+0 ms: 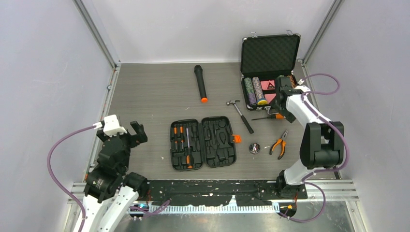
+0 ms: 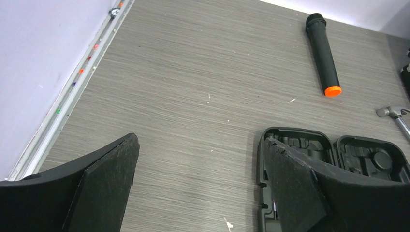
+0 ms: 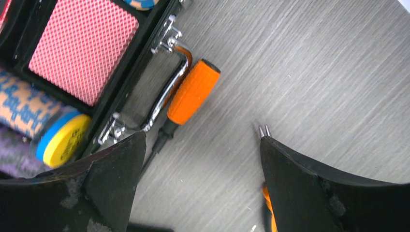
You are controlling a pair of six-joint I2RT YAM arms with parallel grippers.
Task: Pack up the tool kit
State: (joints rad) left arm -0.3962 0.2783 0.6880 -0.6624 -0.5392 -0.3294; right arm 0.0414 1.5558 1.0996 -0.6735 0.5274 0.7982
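**Open tool kit at the middle of the table, both claws spread and holding nothing**

A grey wood-grain table [image 1: 154, 96] is seen from above, with one robot arm at each near corner. The tool kit [image 1: 220, 124], a flat black plastic case, lies open and flat near the middle of the table, slightly toward the near edge. Its left half holds a few screwdrivers [image 1: 183, 133] with orange and black handles. Its right half shows moulded slots, and an orange latch [image 1: 237, 138] sits on its right edge.

Several tools lie loose on the table to the right of the case. A hammer [image 1: 241, 116] lies at an angle just beyond the case's far right corner. Orange-handled pliers [image 1: 279, 146] lie farther right, with a small shiny round object [image 1: 254, 148] between them and the latch. One more screwdriver [image 3: 193, 92] lies right against the metal carry handle of an open chip case [image 1: 270, 53] at the far right.

The right claw [image 3: 202, 140] hovers over that screwdriver with its fingers spread wide and gripping nothing. The left claw [image 2: 200, 145] is also spread wide and empty, held above bare table to the left of the tool kit and well apart from it.

A black microphone [image 1: 200, 83] with an orange end lies at the far middle of the table.
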